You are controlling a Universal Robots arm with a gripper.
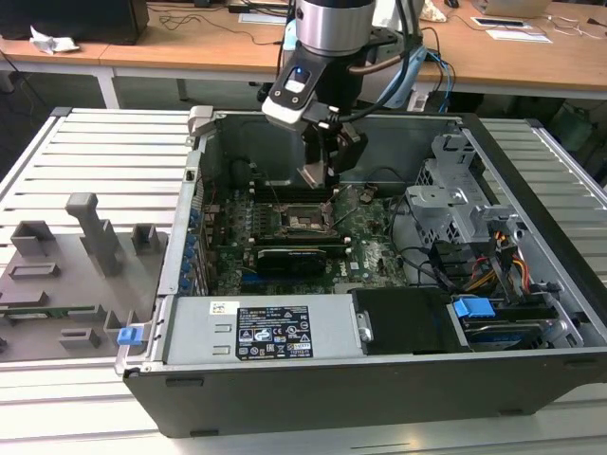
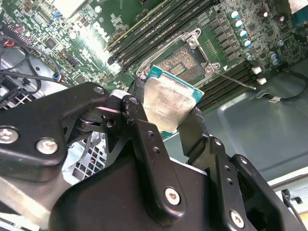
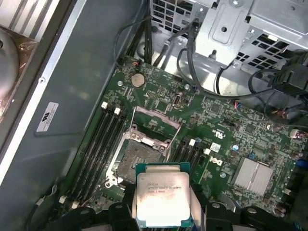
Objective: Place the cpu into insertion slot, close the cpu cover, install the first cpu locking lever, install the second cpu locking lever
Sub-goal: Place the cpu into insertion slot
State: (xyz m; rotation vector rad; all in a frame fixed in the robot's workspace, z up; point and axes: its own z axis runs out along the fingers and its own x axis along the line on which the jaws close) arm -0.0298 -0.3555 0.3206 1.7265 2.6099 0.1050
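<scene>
Second wrist view: tool (image 2: pixel 166 113) clamps cpu (image 2: pixel 172 100) (near socket (image 2: pixel 185 60)).

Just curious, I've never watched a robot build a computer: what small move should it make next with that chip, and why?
Probably ease the cpu down toward the socket. The gripper holds it in the air close to the bare socket, whose cover stands open, so nothing seems to block it.
</scene>
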